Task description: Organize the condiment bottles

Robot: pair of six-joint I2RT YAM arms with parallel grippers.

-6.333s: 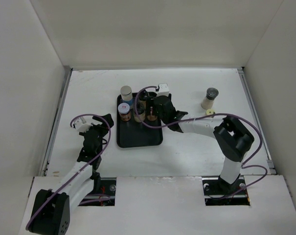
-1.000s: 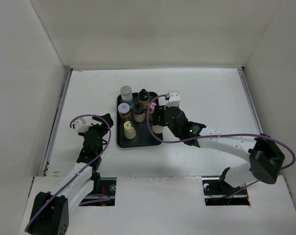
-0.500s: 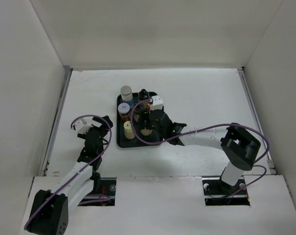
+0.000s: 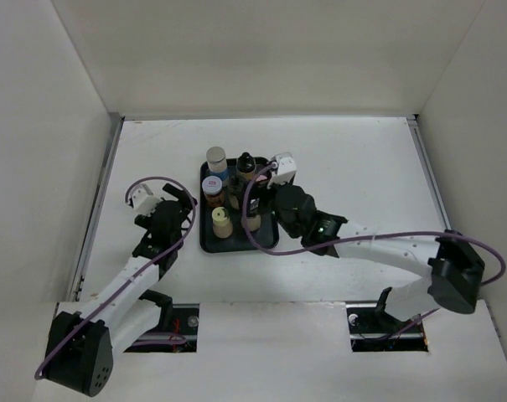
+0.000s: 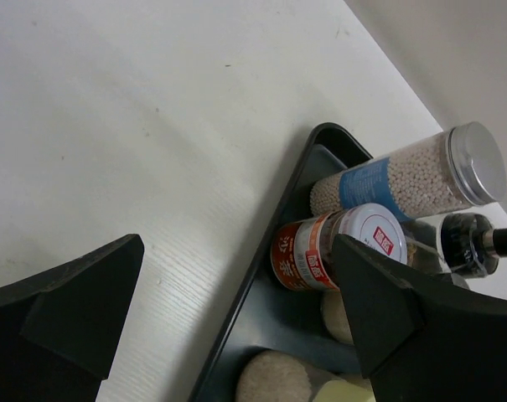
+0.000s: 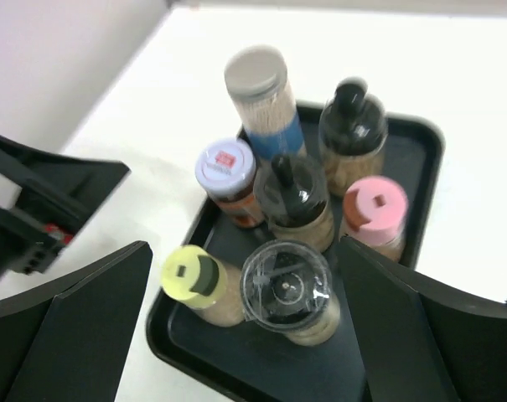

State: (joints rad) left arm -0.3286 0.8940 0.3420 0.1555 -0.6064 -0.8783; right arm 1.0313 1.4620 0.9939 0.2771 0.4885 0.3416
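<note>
Hovering over the tray, your right tool stands wide with nothing between its fingers.
Beneath it the condiment bottles stand upright, packed together in the black tray on the counter. The clear-lidded bottle is nearest, beside the yellow-capped bottle. The pink-capped bottle is to their right and the silver-capped bottle at the far edge. Your left tool is also spread wide and bare, just beside the tray's left rim.
</note>
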